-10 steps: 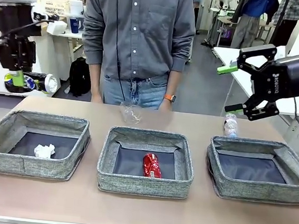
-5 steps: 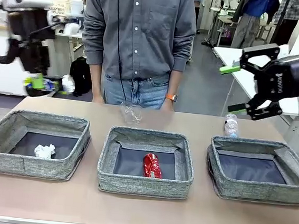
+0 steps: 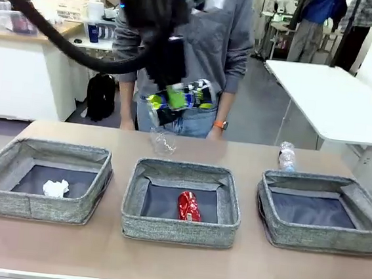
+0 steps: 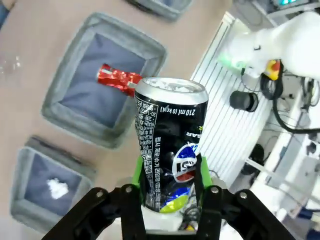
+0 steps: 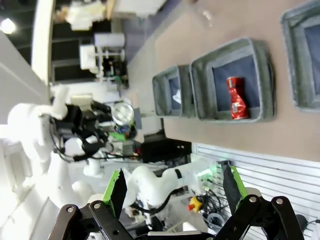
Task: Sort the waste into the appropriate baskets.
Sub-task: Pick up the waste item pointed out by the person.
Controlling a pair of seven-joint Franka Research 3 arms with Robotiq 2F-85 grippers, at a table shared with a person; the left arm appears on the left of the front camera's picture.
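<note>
Three grey baskets sit in a row on my table (image 3: 174,264): the left basket (image 3: 37,212), the middle basket (image 3: 178,232) and the right basket (image 3: 321,239). My left gripper (image 4: 170,172) hangs high over the far side of the middle basket, in front of the person's shirt, its green pads closed partway around the dark can (image 4: 172,125), which is gripped near its base. My right gripper (image 5: 175,190) is off at the right edge, well above the table, jaws spread wide with nothing between them. The water bottle (image 3: 287,156) stands just behind the right basket and the plastic cup (image 3: 162,140) lies behind the middle one. The crushed red can (image 3: 189,206) lies in the middle basket, the paper ball (image 3: 55,187) in the left one
</note>
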